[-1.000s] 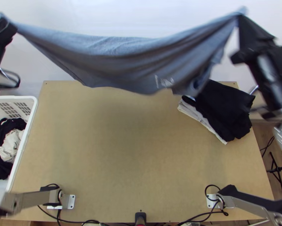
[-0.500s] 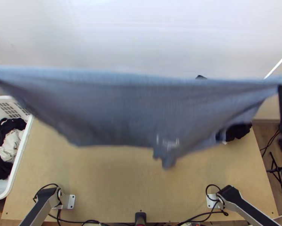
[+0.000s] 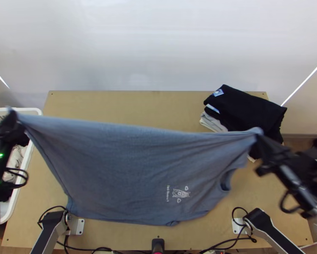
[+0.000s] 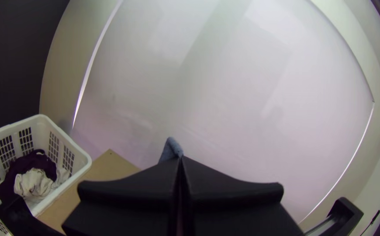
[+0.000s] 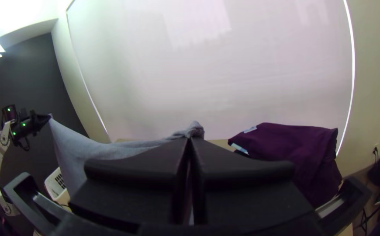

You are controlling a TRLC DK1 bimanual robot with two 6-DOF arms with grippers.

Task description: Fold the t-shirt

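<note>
T-shirt [image 3: 116, 169], one, blue-grey, short of any fold: hung wide between two tools over the tabletop [image 3: 137, 103], its far edge drawn nearly straight, its body falling towards the arms' bases; whether the lower edge touches wood cannot be told. White print [image 3: 180, 193] on the body, near the neck opening [image 3: 225, 180], which faces the right arm. Left tool [image 4: 180, 161]: fingers together, clamped on a corner of cloth, probably at the hem end. Right tool [image 5: 189, 140]: fingers together, clamped on a gathered pinch, probably by the shoulder or sleeve. Handling, as judged: light, thin, limp knit; not fragile, little inclined to slip from a firm pinch, but apt to stretch, sag between grips and crease where bunched. It will want laying down with the lower edge first and the held edge after, tension kept even, so that no ripple is trapped beneath. Best holds for the folds to come: hem corners and shoulder seams, taken through both layers; the neck opening to be avoided, being loose and easily pulled out of shape. Adjacent stock: a stack of folded garments [image 3: 247, 110], dark uppermost, at the tabletop's far right, close by the right grip and best not brushed.
</note>
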